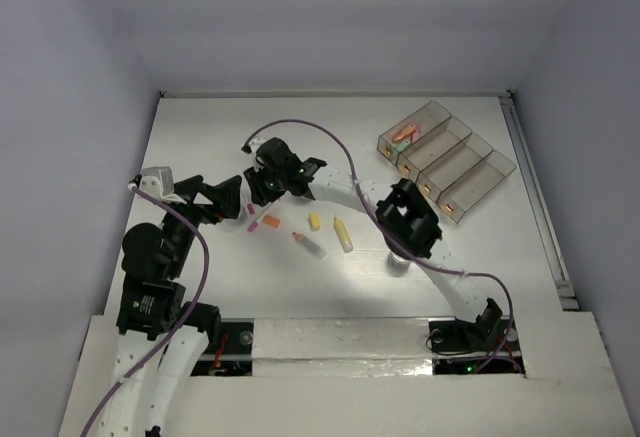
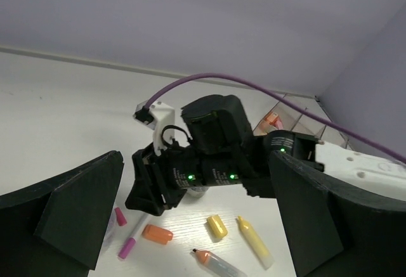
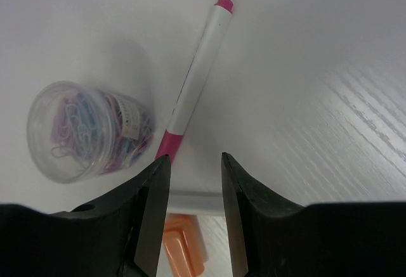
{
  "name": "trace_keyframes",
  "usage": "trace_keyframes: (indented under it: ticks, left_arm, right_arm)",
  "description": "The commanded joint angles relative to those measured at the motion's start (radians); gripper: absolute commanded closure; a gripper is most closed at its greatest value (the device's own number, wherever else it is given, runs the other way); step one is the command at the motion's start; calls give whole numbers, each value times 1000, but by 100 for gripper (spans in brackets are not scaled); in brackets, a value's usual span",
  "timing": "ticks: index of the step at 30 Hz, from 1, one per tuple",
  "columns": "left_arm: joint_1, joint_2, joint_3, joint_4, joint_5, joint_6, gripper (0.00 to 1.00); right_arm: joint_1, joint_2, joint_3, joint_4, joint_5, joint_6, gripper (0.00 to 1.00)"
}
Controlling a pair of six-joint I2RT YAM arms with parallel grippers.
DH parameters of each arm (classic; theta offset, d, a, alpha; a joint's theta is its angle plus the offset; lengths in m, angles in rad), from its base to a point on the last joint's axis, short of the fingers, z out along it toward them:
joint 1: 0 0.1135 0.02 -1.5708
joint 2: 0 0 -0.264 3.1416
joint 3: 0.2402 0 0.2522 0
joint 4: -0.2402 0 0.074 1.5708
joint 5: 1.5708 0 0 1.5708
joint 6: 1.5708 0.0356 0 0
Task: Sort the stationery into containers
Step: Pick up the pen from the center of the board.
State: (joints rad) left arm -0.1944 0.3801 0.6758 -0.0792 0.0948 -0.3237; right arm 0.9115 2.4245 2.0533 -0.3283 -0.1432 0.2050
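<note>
My right gripper hangs open just above the table with nothing between its fingers. Right ahead of it lies a thin white pen with pink ends, and beside that a round clear tin of coloured paper clips. An orange cap shows below the jaws. In the top view the right gripper is left of centre, over the pen. My left gripper stands wide open and empty next to it. The containers stand at the far right; the farthest bin holds markers.
Loose on the table lie an orange cap, a yellow cap, a yellow marker, an orange-tipped marker and a white pen with pink ends. A round tin sits by the right arm's forearm. A purple cable loops above.
</note>
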Motion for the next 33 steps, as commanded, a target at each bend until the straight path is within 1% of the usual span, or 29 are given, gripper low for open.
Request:
trace_keyframes:
  ticks: [1, 5, 11, 17, 19, 25, 28, 29, 32, 33]
  left_arm:
    - [4, 2, 38, 36, 14, 0, 1]
    - [4, 3, 36, 38, 20, 2, 1]
    - [4, 2, 36, 39, 29, 2, 1]
    - [4, -1, 39, 36, 19, 2, 1]
    - [4, -3, 39, 32, 14, 5, 1]
    - [4, 0, 42, 35, 16, 8, 1]
    - [4, 3, 44, 33, 16, 9, 1]
    - [4, 3, 44, 36, 16, 8, 1]
    - [4, 8, 44, 36, 16, 9, 1]
    - [4, 8, 42, 36, 16, 8, 1]
  right_arm:
    - [23, 60, 138, -67, 25, -38, 56]
    - [41, 113, 215, -98, 31, -55, 55]
    - [41, 133, 217, -77, 51, -39, 54]
    - [59, 186, 245, -83, 140, -79, 55]
    - [70, 202, 245, -84, 218, -99, 56]
    - [70, 193, 183, -45, 362, -151, 60]
    - [70, 156, 119, -12, 422, -176, 62]
    - [70, 145, 82, 6, 432, -180, 62]
    - [70, 108, 41, 26, 467, -193, 63]
    - [70, 104, 21, 32, 475, -223, 64]
